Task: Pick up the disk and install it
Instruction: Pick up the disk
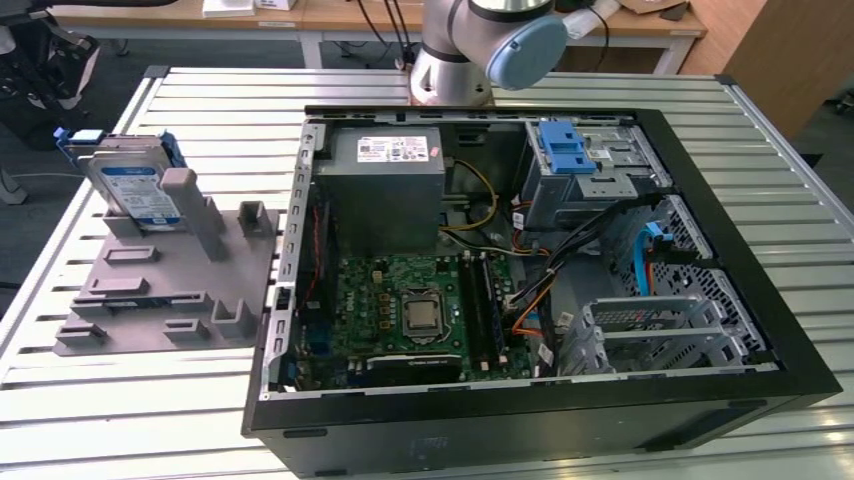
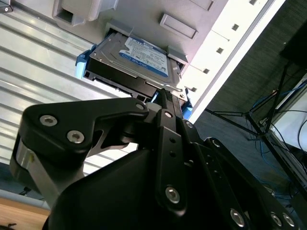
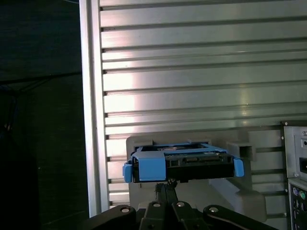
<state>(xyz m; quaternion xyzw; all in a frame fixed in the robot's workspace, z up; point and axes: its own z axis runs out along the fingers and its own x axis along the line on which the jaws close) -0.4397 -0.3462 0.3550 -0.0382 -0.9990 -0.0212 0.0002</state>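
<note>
The disk (image 1: 134,190), silver-grey with a blue-and-white label and clipped in a blue bracket, stands on edge in a grey fixture (image 1: 160,285) at the exterior view's left. Both wrist views look at it past my black gripper: the disk (image 2: 136,57) shows its label face, and the disk (image 3: 184,160) shows its blue-clipped edge. My gripper (image 3: 165,184) is shut, its fingers meeting in a thin line with nothing between them. The gripper (image 2: 163,93) is lined up with the disk but is apart from it.
An open computer case (image 1: 747,200) lies on the slatted metal table (image 1: 200,90). Inside are a grey power-supply box (image 1: 387,190), a blue-latched drive cage (image 1: 581,150), a lower metal cage (image 1: 654,330) and the motherboard (image 1: 414,310). The arm's base (image 1: 454,60) stands behind the case.
</note>
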